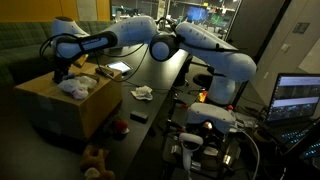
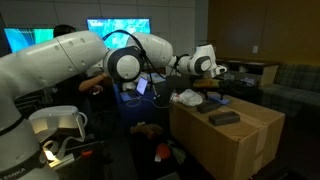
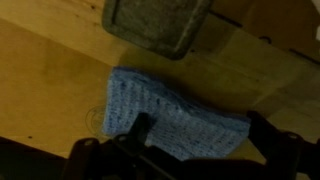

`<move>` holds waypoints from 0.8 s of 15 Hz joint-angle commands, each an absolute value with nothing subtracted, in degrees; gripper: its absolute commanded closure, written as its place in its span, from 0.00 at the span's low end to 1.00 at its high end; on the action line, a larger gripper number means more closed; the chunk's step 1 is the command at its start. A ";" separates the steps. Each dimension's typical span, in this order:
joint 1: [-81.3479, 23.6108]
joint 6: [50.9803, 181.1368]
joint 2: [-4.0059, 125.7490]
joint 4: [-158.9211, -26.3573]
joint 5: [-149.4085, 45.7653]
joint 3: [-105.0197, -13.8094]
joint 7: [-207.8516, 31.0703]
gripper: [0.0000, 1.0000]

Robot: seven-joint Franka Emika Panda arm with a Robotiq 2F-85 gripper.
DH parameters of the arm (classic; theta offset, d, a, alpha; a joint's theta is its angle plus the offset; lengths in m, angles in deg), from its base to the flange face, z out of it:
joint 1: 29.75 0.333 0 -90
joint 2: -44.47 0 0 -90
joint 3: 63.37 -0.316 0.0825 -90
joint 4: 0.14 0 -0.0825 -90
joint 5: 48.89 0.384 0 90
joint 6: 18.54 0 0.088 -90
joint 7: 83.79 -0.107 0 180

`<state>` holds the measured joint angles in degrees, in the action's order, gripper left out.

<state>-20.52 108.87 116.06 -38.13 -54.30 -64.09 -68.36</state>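
Jaws wide open in the wrist view, nothing gripped: one dark finger (image 3: pixel 138 138) sits over the near edge of the blue cloth (image 3: pixel 175 118), the other's off to its side. Cloth's lying flat on the cardboard box (image 3: pixel 40 80). Just past it there's a grey pad (image 3: pixel 155 25), close, not touching as far as I can see. Further out, in an exterior view, the arm (image 1: pixel 120 38) reaches over that box, with a long dark counter (image 1: pixel 160 75) beside it.
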 commanded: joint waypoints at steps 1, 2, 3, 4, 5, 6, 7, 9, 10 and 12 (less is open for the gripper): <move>-20.24 108.61 119.57 -33.21 -55.11 -62.61 -69.62 0.27; -20.20 108.59 119.65 -32.89 -55.11 -62.45 -69.93 0.33; -20.26 107.79 119.27 -33.00 -55.03 -62.51 -69.61 0.40; -20.26 107.21 119.11 -32.95 -55.05 -62.36 -69.45 0.47; -20.30 106.54 118.76 -33.14 -54.94 -62.32 -69.20 0.49; -20.32 106.15 118.55 -33.23 -54.86 -62.29 -68.94 0.51; -20.42 105.25 118.11 -33.42 -54.64 -62.59 -68.24 0.56; -20.38 103.69 117.45 -33.47 -54.55 -62.75 -67.86 0.66; -20.34 102.92 117.06 -33.53 -54.56 -62.84 -67.49 0.66; -20.29 100.95 115.97 -33.63 -54.35 -63.25 -66.43 0.77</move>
<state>-20.40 104.48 116.40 -34.89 -54.33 -62.92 -68.11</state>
